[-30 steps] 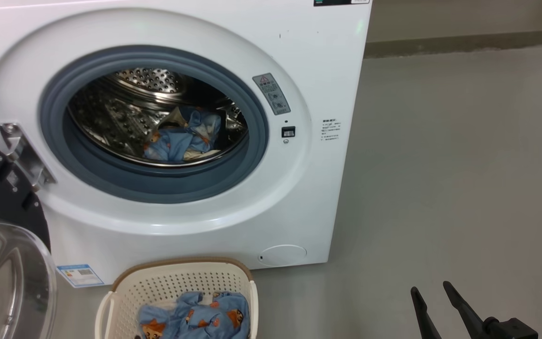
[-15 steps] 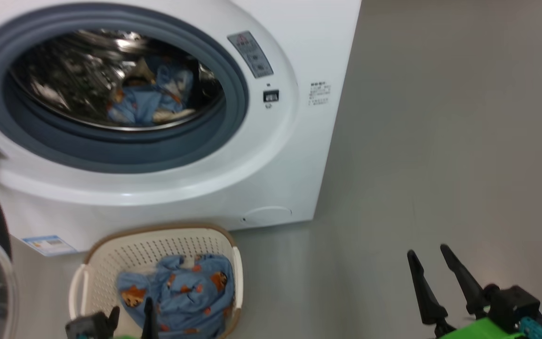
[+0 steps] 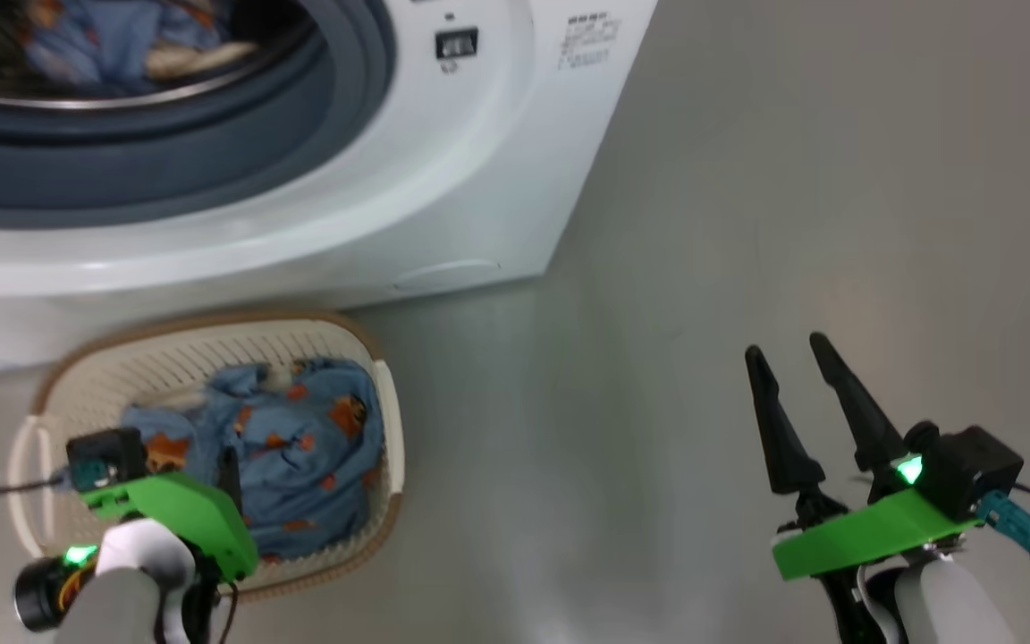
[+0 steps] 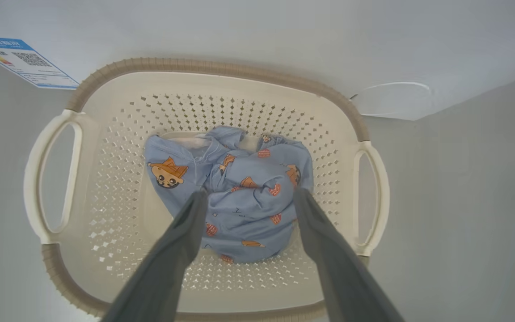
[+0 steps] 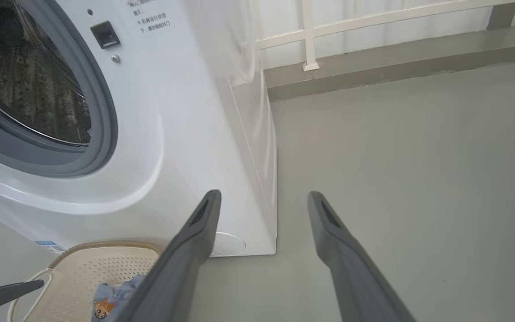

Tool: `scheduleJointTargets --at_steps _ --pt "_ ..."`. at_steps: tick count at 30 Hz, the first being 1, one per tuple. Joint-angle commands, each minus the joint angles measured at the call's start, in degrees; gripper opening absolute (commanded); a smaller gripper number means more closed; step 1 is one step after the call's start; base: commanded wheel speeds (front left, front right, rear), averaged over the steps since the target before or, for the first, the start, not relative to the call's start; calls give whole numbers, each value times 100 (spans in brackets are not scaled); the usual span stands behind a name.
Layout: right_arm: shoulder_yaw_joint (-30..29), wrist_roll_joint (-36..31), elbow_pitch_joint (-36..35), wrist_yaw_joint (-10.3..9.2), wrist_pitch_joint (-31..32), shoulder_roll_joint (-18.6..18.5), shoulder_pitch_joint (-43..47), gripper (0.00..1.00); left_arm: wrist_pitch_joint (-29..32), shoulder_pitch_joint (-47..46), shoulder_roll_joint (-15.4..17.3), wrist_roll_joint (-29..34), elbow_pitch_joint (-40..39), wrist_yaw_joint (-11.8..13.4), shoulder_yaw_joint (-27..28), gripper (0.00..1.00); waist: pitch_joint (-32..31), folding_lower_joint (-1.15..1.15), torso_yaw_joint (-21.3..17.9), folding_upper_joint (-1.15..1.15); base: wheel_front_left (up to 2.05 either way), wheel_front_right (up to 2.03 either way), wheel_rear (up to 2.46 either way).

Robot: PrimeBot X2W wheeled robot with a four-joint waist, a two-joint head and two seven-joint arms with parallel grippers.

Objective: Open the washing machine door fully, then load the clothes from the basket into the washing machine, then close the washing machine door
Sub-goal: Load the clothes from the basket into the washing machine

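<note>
Two lots of clothes are in sight. One bundle (image 3: 300, 447) lies in the basket (image 4: 213, 67), at seven o'clock in the head view. Another piece (image 3: 95, 45) is already inside the washing machine (image 3: 443, 179), at eleven o'clock.

The left hand (image 4: 251, 193) hangs over the basket with its fingers spread wide, one tip on either side of the crumpled bundle. As far as the wrist view tells, the tips are above the fabric rather than pressed into it. The right hand (image 3: 784, 347) is at four o'clock over bare floor (image 3: 747, 179), fingers apart and holding nothing.

The fabric looks thin, soft and light, and it will likely sag and trail when lifted. A pinch on a thick fold near the middle of the heap therefore seems safer than one on a loose edge. The corner at the bundle's nine o'clock, with the cartoon face (image 4: 166, 170), could drag against the basket's perforated wall.
</note>
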Motion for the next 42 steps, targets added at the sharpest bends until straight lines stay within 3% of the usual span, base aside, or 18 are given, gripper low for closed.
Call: scheduleJointTargets --at_steps 1,10,21,31,42 --pt "157 27 -130 9 -27 -9 -112 100 58 -173 168 9 53 -34 165 100 845 0 -359 0 0 0 0" --pt "163 126 -187 9 -27 -47 -498 100 382 -1355 192 -161 1569 -220 159 100 1542 0 -428 0 0 0 0" --pt "77 164 -277 9 -27 -144 -683 100 -103 -2290 70 -351 2705 -481 235 100 2090 0 -429 0 0 0 0" --pt "42 197 -340 9 -27 -177 -730 100 -423 -2848 47 -492 3422 -540 310 100 2379 0 -485 0 0 0 0" --pt "-17 225 -366 9 -27 -208 -728 100 -444 -3154 63 -540 3688 -540 271 100 2618 0 -541 0 0 0 0"
